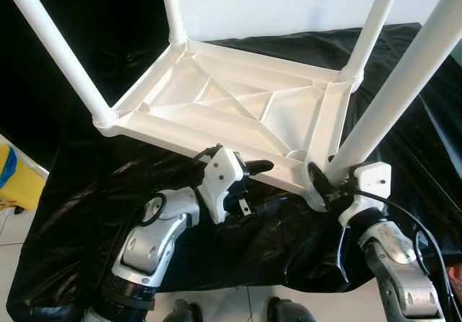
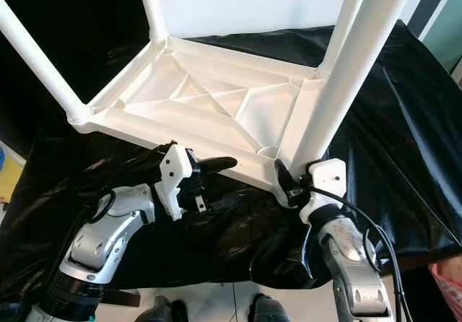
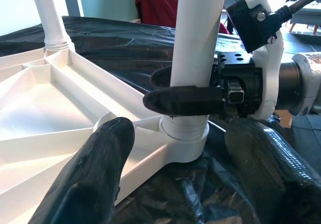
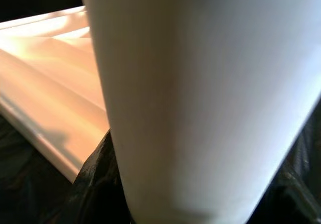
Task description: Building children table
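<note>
Right now a white table top (image 1: 238,109) is lying upside down on a black sheet (image 1: 86,199), its four legs pointing up. At the near right corner, the right gripper (image 3: 183,99) is clamping its fingers around the base of the leg (image 1: 393,98) just above the socket, forearm rising from below. The left gripper (image 1: 253,170) is hovering spread wide at the near edge of the top, beside that corner, elbow bent.

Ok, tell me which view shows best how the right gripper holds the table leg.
The left wrist view: the right gripper shows side-on, fingers clamped around the table leg just above its socket. Both eye views show the grip from above, partly hidden by the wrist. The right wrist view shows the leg close and blurred.
</note>
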Tool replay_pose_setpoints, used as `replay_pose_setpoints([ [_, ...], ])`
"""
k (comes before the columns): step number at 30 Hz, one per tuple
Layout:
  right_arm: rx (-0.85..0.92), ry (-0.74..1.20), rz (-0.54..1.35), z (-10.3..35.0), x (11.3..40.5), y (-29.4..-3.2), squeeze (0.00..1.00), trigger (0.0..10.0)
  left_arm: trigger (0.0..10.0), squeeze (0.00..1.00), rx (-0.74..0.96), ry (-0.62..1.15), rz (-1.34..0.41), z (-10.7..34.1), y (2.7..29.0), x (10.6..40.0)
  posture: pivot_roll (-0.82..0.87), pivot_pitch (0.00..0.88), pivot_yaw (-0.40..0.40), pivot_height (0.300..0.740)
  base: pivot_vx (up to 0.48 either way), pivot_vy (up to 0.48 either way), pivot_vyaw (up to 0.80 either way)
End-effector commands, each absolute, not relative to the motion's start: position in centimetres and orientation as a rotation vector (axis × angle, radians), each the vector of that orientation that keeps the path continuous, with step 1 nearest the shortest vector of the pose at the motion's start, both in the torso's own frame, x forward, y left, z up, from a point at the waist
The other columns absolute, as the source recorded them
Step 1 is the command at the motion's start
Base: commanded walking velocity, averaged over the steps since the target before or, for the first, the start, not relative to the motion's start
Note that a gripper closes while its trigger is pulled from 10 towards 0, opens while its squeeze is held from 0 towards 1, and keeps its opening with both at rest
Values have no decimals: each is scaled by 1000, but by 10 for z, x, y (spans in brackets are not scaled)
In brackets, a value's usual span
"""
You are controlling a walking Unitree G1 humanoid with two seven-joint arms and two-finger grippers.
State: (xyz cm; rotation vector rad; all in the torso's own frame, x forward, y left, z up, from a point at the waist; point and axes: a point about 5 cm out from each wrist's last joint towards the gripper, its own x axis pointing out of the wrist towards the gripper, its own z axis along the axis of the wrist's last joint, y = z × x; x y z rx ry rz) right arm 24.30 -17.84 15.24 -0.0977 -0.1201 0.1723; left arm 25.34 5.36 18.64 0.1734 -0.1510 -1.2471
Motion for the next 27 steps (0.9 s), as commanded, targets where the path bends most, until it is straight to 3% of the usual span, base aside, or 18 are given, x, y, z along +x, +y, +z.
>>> replay_pose_setpoints([
  [1, -101, -15, 44, 132, 239, -181, 0, 10000, 10000, 0, 174, -131, -1135, 180, 55, 258, -164, 148, 38, 740, 0, 0, 0],
  [4, -61, -15, -65, 131, 238, -173, 0, 10000, 10000, 0, 192, -122, -1134, 177, 55, 258, -161, 148, 39, 740, 0, 0, 0],
  [16, -53, -63, -161, 140, 233, -165, 0, 10000, 10000, 0, 219, -126, -1129, 176, 54, 261, -172, 150, 57, 740, 0, 0, 0],
  [17, -47, -87, -135, 143, 234, -165, 1000, 10000, 10000, 0, 220, -129, -1130, 177, 53, 263, -179, 151, 61, 740, 0, 0, 0],
  [27, -31, -189, 73, 163, 236, -185, 1000, 10000, 10000, 0, 245, -141, -1156, 178, 52, 265, -178, 144, 52, 740, 0, 0, 0],
])
